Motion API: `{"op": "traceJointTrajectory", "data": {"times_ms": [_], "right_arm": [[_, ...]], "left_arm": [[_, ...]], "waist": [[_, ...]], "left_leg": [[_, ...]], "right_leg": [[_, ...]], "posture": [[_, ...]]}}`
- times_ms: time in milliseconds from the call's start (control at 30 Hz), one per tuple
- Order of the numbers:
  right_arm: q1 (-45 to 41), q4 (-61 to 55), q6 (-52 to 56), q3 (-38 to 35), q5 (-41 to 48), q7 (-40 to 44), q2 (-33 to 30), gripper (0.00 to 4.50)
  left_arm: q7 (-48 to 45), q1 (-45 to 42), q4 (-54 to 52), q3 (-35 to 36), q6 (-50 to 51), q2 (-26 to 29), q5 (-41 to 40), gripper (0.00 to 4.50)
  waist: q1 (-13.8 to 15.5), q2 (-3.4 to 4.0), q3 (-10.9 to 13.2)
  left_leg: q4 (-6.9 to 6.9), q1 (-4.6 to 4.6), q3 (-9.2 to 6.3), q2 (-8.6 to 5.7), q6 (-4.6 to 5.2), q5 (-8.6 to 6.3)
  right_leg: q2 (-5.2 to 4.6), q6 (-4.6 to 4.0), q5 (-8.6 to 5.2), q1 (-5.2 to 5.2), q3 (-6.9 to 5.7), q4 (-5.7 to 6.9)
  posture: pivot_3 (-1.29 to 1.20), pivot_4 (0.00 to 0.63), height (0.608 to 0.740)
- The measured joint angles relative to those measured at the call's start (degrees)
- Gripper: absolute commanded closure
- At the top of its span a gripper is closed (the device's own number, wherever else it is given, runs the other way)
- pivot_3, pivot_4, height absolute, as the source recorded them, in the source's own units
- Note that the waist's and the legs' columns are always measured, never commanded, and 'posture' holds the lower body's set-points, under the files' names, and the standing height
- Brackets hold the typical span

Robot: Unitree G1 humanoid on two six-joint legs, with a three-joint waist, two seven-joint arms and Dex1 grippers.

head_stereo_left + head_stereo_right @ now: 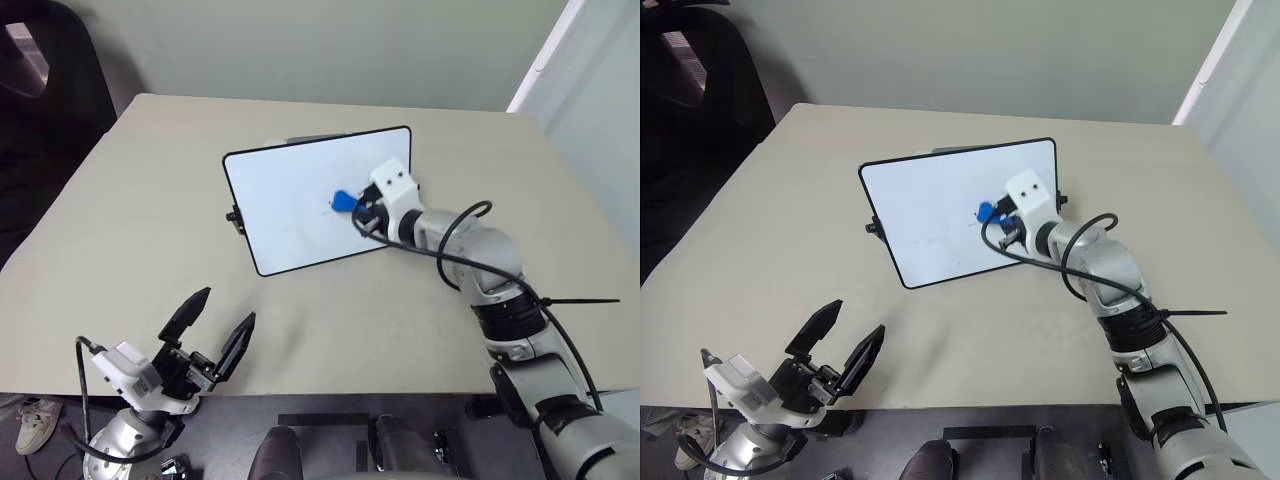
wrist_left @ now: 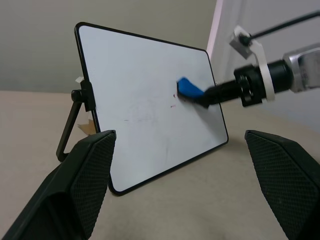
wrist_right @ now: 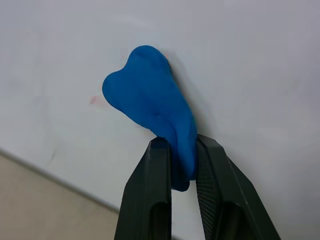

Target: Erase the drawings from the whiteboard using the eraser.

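Note:
The whiteboard (image 1: 290, 215) stands tilted on its stand near the middle of the tan table. My right gripper (image 1: 357, 209) is shut on the blue eraser (image 1: 343, 200), whose tip presses against the right part of the board's face (image 3: 145, 100). Faint red traces of the drawings (image 2: 173, 105) remain on the board just beside the eraser (image 2: 189, 89); a pale red smudge (image 3: 95, 100) also sits close to it. My left gripper (image 1: 228, 306) hovers open and holding nothing over the table's near edge, well short of the board.
The board's black stand leg (image 2: 69, 127) props it from behind. A dark chair (image 1: 45, 85) stands off the table's far left corner. A black cable (image 1: 470, 215) loops along my right arm. The table top (image 1: 120, 220) surrounds the board.

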Motion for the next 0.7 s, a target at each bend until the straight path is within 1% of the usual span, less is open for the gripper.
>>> {"op": "traceJointTrajectory", "data": {"times_ms": [100,267,500,567,700], "right_arm": [[-0.37,0.38,-0.59,-1.60,-1.18,-1.49,0.38,4.13],[0.83,0.02,-0.77,-1.60,-2.44,-1.72,0.65,4.13],[9.36,-2.73,3.80,3.67,-3.73,-0.50,-0.65,4.13],[9.86,-2.70,4.68,4.84,-4.16,-0.50,-0.87,4.13],[9.34,-2.56,4.81,4.81,-4.77,-0.49,-0.88,4.13]], "left_arm": [[-0.18,0.00,0.00,0.10,0.01,-0.01,-0.03,0.00],[-0.25,0.11,0.00,0.14,0.06,-0.06,-0.03,0.00],[-0.33,0.66,-0.03,-0.02,0.08,-0.23,0.03,0.00],[-0.33,0.68,-0.04,-0.16,0.08,-0.28,0.05,0.00],[-0.32,0.76,-0.09,-0.62,0.08,-0.47,0.16,0.00]], "waist": [[-0.04,0.00,0.00],[-0.03,-0.01,-0.01],[-0.17,-0.01,-0.01],[-0.33,0.02,0.02],[-0.37,0.03,0.02]], "left_leg": [[0.00,0.00,0.01,0.00,0.00,0.01],[0.00,0.01,0.02,0.00,0.00,0.06],[0.00,0.00,0.06,0.00,-0.03,0.08],[-0.01,0.00,0.05,0.00,-0.02,0.08],[-0.01,-0.05,0.06,0.00,-0.02,0.08]], "right_leg": [[0.00,-0.11,0.06,0.00,0.00,0.00],[0.01,-0.16,0.10,0.02,0.00,0.00],[0.02,-0.18,0.11,0.05,0.00,0.00],[0.02,-0.18,0.11,0.03,0.00,0.00],[0.03,-0.18,0.11,0.00,0.00,-0.01]], "posture": [[0.00,0.150,0.740],[0.00,0.150,0.740],[0.00,0.150,0.740],[0.00,0.150,0.740],[0.00,0.150,0.740]]}}
